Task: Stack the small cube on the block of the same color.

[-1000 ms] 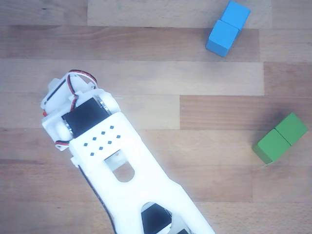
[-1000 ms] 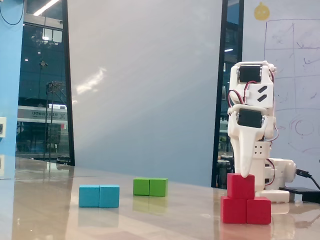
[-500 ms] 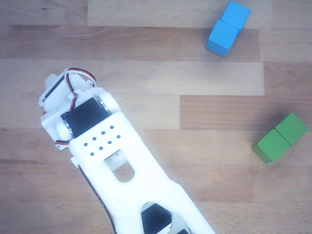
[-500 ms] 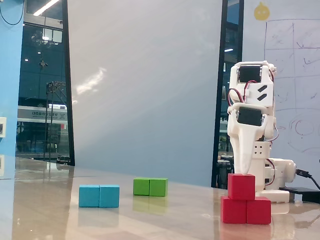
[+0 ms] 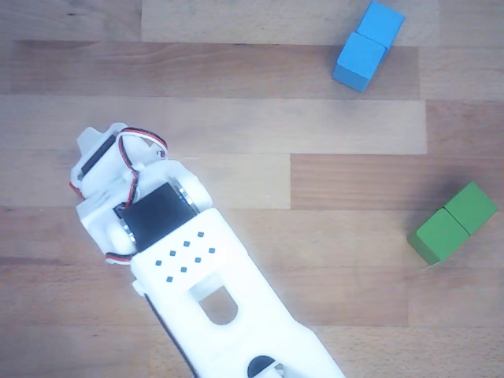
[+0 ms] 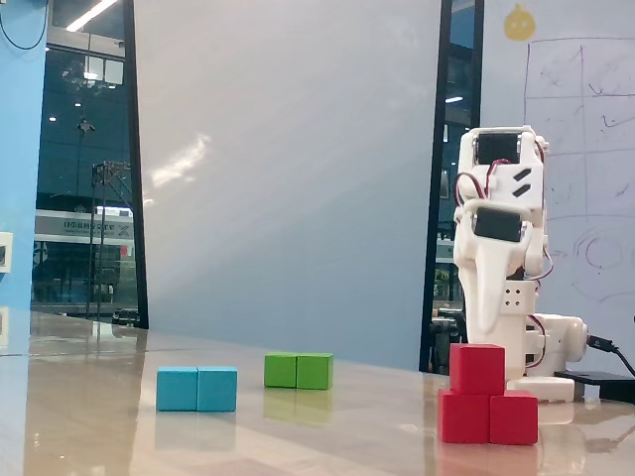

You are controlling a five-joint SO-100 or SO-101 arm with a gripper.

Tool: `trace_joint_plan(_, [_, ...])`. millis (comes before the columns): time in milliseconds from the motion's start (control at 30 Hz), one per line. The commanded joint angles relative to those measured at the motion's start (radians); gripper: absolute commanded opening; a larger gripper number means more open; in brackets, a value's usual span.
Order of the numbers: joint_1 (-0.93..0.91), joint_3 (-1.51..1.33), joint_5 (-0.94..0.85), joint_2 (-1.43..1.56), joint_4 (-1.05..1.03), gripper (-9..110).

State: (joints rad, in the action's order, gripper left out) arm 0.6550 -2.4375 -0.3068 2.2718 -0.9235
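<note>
A wooden table (image 6: 298, 436) holds three coloured blocks and a white robot arm (image 6: 501, 268). In the fixed view, the small red cube (image 6: 477, 369) sits on top of the red block (image 6: 488, 416), resting mostly over its left half. The arm stands folded upright just behind this stack. Its claw is not clearly visible, so whether it is open or closed cannot be told. To the left lie a blue block (image 6: 197, 388) and, farther back, a green block (image 6: 298, 371). The other view looks down on the arm, with the blue and green blocks to its right.
</note>
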Motion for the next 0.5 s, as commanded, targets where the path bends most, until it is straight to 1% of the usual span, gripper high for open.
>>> trace_joint_plan(0, [-0.008, 0.037, -0.005, 0.077, -0.034, 18])
trace_joint_plan(333, [-0.011, 0.137, 0.006, 0.127, -0.107, 18])
trace_joint_plan(467, [-0.089, 0.163, -0.002, 0.212, -0.138, 18])
